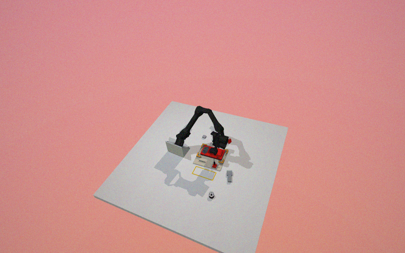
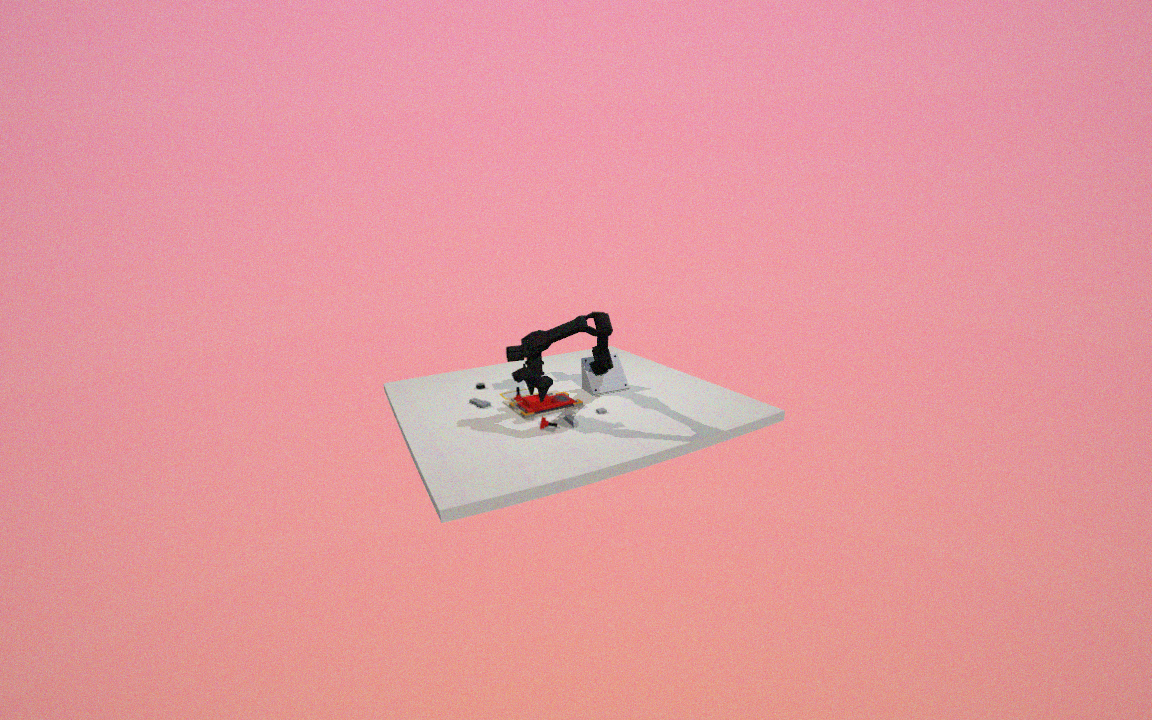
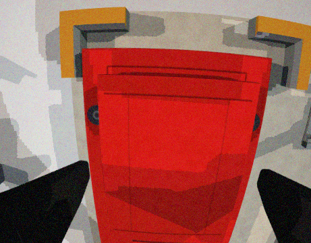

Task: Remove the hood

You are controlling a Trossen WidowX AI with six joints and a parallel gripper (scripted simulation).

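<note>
The red hood [image 3: 179, 135] sits on the red toy car [image 3: 182, 58] [image 1: 208, 154], which lies between orange corner brackets [image 3: 94, 15] [image 3: 287, 25] on a beige plate [image 3: 195, 30]. My gripper [image 3: 175, 175] [image 2: 536, 396] is open and empty. In the wrist view its fingers stand on either side of the hood, just outside the car's edges, and their shadow falls on the hood. Whether the tips are level with the hood or above it is hard to tell. The marked area is a yellow outline [image 1: 202, 176] on the table beside the plate, with nothing lying inside it.
A red piece with a dark post [image 1: 214, 165] stands on the plate between car and outline. A grey T-shaped block [image 1: 229, 176] [image 2: 479, 402] and a wheel [image 1: 211, 195] [image 2: 480, 385] lie beyond the plate. A red part [image 1: 229, 141] [image 2: 544, 423] and a small grey block [image 1: 204, 136] [image 2: 601, 411] lie on the other side.
</note>
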